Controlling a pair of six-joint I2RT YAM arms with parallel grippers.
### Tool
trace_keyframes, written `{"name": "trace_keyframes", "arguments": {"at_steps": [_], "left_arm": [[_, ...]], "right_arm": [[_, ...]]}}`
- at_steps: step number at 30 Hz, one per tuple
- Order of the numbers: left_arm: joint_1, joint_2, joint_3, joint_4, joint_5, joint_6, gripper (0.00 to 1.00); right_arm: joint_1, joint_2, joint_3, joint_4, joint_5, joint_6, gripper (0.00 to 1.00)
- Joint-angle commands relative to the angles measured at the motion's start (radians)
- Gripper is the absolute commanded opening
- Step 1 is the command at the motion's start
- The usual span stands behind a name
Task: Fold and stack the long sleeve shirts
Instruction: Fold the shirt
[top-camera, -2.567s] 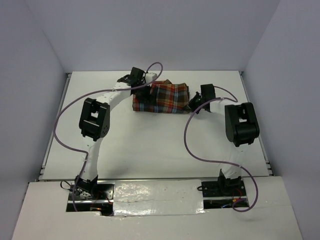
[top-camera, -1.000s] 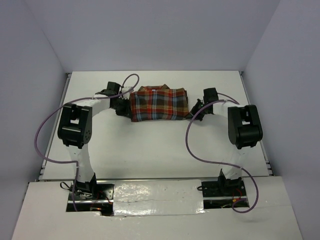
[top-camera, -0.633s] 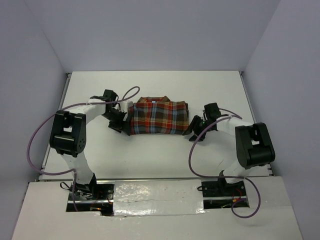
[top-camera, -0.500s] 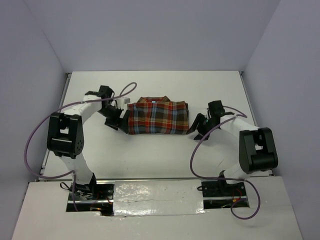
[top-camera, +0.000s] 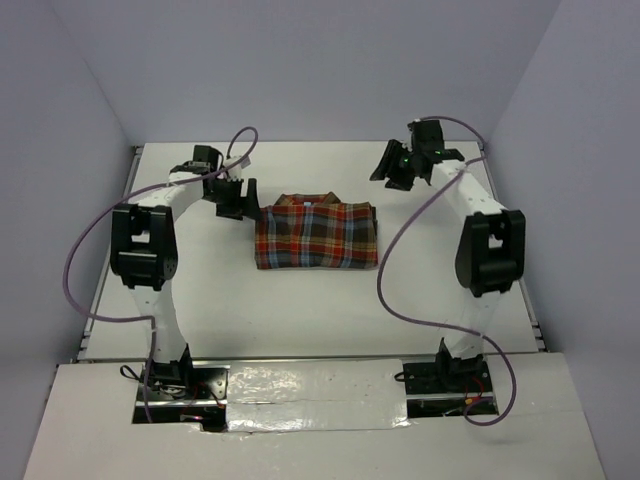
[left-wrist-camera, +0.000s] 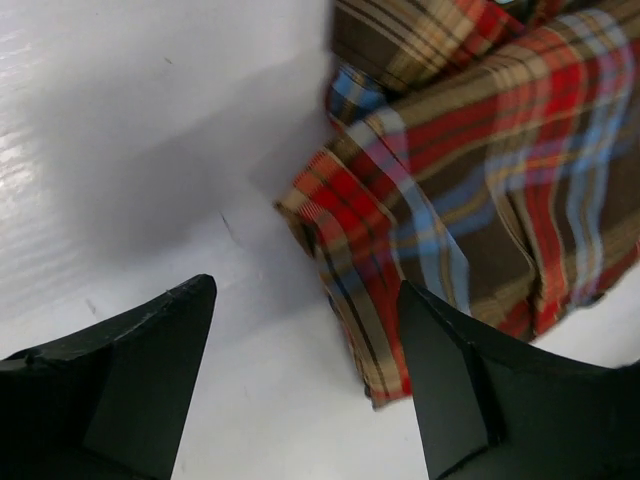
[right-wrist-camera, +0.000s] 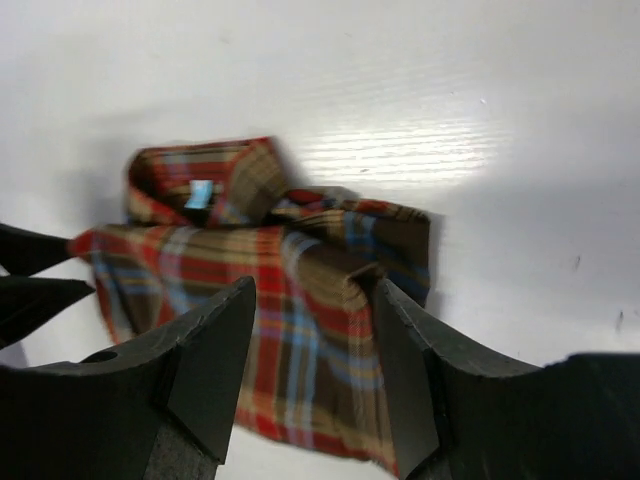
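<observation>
The plaid long sleeve shirt (top-camera: 317, 235) lies folded into a compact rectangle in the middle of the white table, collar and small blue neck label toward the far side. My left gripper (top-camera: 238, 203) hovers open just off the shirt's far-left corner. In the left wrist view the shirt (left-wrist-camera: 480, 180) fills the upper right, and the left gripper (left-wrist-camera: 305, 287) has only bare table and the shirt's edge between its fingers. My right gripper (top-camera: 390, 172) is open above the far right of the table, apart from the shirt. The right wrist view looks down on the shirt (right-wrist-camera: 230, 250) past the right gripper (right-wrist-camera: 312, 285), which holds nothing.
The white table (top-camera: 300, 310) is boxed in by pale walls on three sides, with metal rails (top-camera: 100, 290) along its left and right edges. Purple cables (top-camera: 395, 290) loop off both arms above the surface. The arm bases stand at the near edge.
Both grippers were shut at the shirt's left and right ends; they have opened, let go and pulled away toward the far side. The shirt now lies flat and folded.
</observation>
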Motion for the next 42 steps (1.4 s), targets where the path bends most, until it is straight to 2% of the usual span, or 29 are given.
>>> {"name": "trace_keyframes", "arguments": {"at_steps": [1,7,13,16,18,19,21,22,24,25,27,30,31,33,39,42], "left_arm": [[-0.006,0.029,0.058,0.105,0.05,-0.103,0.85],[-0.011,0.095,0.095,0.089,0.042,-0.097,0.75],[-0.015,0.119,0.087,0.147,0.06,-0.122,0.51],[-0.017,0.124,0.075,0.142,0.1,-0.133,0.44],[-0.017,0.121,0.061,0.153,0.116,-0.15,0.38],[-0.018,0.116,0.06,0.156,0.129,-0.153,0.33],[-0.02,0.113,0.061,0.151,0.128,-0.15,0.31],[-0.022,0.109,0.063,0.151,0.126,-0.147,0.26],[-0.022,0.107,0.064,0.154,0.126,-0.148,0.2],[-0.023,0.105,0.066,0.155,0.129,-0.148,0.13],[-0.026,0.104,0.069,0.151,0.126,-0.148,0.06],[-0.031,0.101,0.069,0.154,0.12,-0.146,0.0],[-0.032,0.099,0.069,0.161,0.122,-0.148,0.0],[-0.034,0.095,0.076,0.165,0.139,-0.151,0.0],[-0.045,-0.073,0.018,0.295,0.157,-0.123,0.0],[-0.054,-0.118,0.003,0.332,0.171,-0.104,0.0]], "right_arm": [[0.034,0.129,0.077,-0.078,-0.001,-0.025,0.59],[0.045,0.209,0.115,-0.047,0.005,-0.008,0.6],[0.049,0.255,0.129,-0.038,-0.015,-0.004,0.51],[0.049,0.244,0.108,-0.032,-0.028,0.001,0.48],[0.046,0.218,0.094,-0.024,-0.027,0.003,0.49],[0.048,0.203,0.086,-0.024,-0.027,0.001,0.52],[0.048,0.195,0.084,-0.046,-0.021,-0.002,0.58],[0.048,0.192,0.078,-0.052,-0.021,-0.005,0.6],[0.049,0.189,0.063,-0.058,-0.022,-0.011,0.62],[0.049,0.182,0.039,-0.053,-0.027,-0.011,0.62],[0.049,0.177,0.015,-0.032,-0.042,-0.008,0.6],[0.057,0.18,-0.011,0.002,-0.085,0.004,0.43],[0.055,0.189,-0.005,0.005,-0.091,0.01,0.21],[0.054,0.185,-0.001,0.009,-0.07,0.018,0.0],[0.012,-0.027,-0.179,0.16,-0.042,0.062,0.0],[-0.005,-0.067,-0.238,0.223,-0.049,0.079,0.0]]}}
